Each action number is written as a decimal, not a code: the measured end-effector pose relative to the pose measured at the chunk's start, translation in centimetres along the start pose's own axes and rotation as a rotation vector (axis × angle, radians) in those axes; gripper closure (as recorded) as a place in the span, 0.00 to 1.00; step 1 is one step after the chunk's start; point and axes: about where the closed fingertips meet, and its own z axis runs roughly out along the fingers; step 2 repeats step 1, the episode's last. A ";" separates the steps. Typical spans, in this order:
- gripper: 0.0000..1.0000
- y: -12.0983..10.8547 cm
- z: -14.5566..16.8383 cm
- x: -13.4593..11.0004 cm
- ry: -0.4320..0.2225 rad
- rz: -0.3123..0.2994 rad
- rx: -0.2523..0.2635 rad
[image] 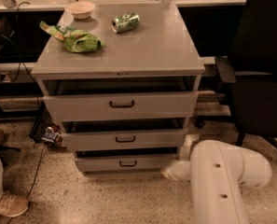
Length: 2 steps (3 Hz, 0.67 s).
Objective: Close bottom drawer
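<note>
The bottom drawer is the lowest of three grey cabinet drawers, with a low plain front and a small dark loop handle. It stands pulled out a little, with a dark gap above its front. My white arm reaches in from the lower right. Its gripper is low at the right end of the bottom drawer front, close to or touching it.
The middle drawer and top drawer also stand slightly open. On the cabinet top lie a green chip bag, a green can and a small bowl. A black chair stands right. A shoe is lower left.
</note>
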 end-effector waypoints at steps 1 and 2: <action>1.00 1.6 -3.0 6.1 0.075 0.114 -0.020; 1.00 1.6 -3.0 6.1 0.075 0.114 -0.020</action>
